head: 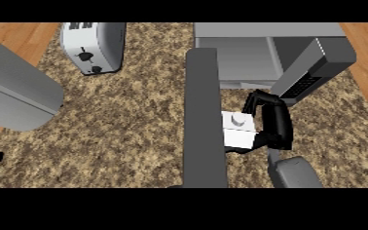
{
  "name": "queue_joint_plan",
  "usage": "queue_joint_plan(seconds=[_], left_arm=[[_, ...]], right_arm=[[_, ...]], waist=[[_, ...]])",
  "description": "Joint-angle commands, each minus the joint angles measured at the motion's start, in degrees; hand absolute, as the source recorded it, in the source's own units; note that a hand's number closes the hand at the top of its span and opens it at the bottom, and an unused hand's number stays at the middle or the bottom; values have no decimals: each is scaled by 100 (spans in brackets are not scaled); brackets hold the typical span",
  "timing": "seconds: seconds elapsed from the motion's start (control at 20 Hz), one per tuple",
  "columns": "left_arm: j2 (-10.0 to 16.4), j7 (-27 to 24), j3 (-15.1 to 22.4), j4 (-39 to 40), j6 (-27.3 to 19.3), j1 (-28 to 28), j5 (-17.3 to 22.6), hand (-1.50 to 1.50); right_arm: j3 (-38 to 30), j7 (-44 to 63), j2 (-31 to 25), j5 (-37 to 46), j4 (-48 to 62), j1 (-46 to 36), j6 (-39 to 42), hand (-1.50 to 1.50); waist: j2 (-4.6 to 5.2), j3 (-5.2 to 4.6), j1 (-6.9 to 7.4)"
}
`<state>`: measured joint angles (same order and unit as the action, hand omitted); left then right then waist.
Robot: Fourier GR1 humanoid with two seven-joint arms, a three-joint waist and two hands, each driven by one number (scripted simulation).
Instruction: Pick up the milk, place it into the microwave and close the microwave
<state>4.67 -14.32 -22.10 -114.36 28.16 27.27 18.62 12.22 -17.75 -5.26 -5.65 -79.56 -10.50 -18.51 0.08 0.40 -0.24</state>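
The grey right forearm [295,173] comes in from the lower edge. At its end the black right hand [277,124] is curled round the milk [237,131], a white carton with a round cap on top. The fingers wrap its far side and the palm is a little off its right face, so the hand is curled round the carton, not closed tight on it.

The milk sits on the hand's left. It is between the palm and the long dark edge of the microwave door [201,117], which stands open just left of the carton. Whether the carton is clear of the speckled worktop [129,126] or resting on it cannot be told from this steep angle.

Just beyond the fingertips is the microwave's keypad panel [309,80]. Ahead and a little left of the hand is the open cavity [237,58] of the microwave [266,29], with nothing seen inside it. Far off to the hand's left stands a toaster [93,44], well apart from all of this.

By my reading, the pick-up is nearly done, since the hand is round the milk. What remains is closing the grip, carrying the carton forward into the cavity, letting go, drawing the hand out and swinging the door shut.
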Motion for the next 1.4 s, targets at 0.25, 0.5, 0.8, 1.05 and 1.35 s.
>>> queue_joint_plan(seconds=[0.25, 0.5, 0.8, 1.05, 1.35], left_arm=[[209, -50, -208, 420, 250, -235, 49, -150], [234, 277, -268, 337, 44, -480, 56, -150], [210, -58, -347, 701, 341, -400, -47, -150], [152, -224, -277, 839, 422, -505, -116, -150], [196, -64, -207, 1033, 251, -947, -183, -150]], right_arm=[[-825, -263, 505, -173, 2326, -1715, -621, 150], [-1443, -1287, 512, -361, 4004, -2491, -149, 150], [-1917, -2440, 55, -268, 5431, -3181, 191, 150], [-2161, -2874, -15, -172, 6143, -3868, -256, 150], [-2008, -2976, -304, 237, 6667, -4322, -781, 150]], waist=[[26, -36, 174], [34, -33, 178], [51, -33, 220], [86, -30, 308], [130, -28, 364]])
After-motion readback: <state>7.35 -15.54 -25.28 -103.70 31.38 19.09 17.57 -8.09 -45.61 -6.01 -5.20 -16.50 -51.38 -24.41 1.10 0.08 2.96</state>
